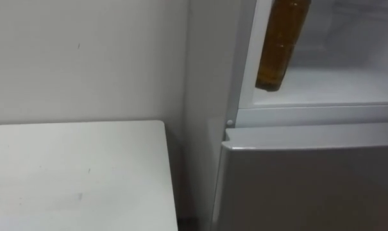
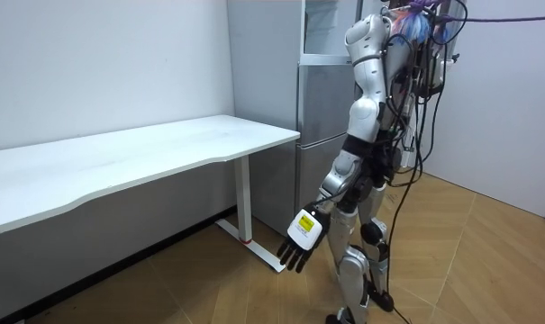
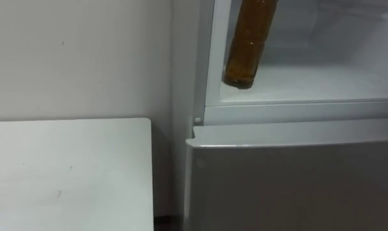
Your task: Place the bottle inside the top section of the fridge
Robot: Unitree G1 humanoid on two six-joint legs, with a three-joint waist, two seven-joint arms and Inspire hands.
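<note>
Amber-brown, translucent plastic bottle (image 1: 282, 45) is base-down and slightly tilted in the left eye view. It is at the left side of the open upper compartment (image 1: 338, 83) of the white fridge, with its base at the compartment's white floor. Its top runs out of the upper frame edge, so what, if anything, holds it cannot be told. Below it, the grey lower fridge door (image 1: 309, 186) is closed. A white, flat-topped table (image 1: 78, 173) stands to the left, near the fridge.

Room view: the robot stands upright, close before the tall fridge (image 2: 322, 99), just beyond the long table's end (image 2: 254, 135). Its left hand (image 2: 301, 241) hangs low at its side, fingers straight and loosely spread, holding nothing.

Right eye view: same arrangement; the bottle (image 3: 250, 42) is at the compartment's left wall.
</note>
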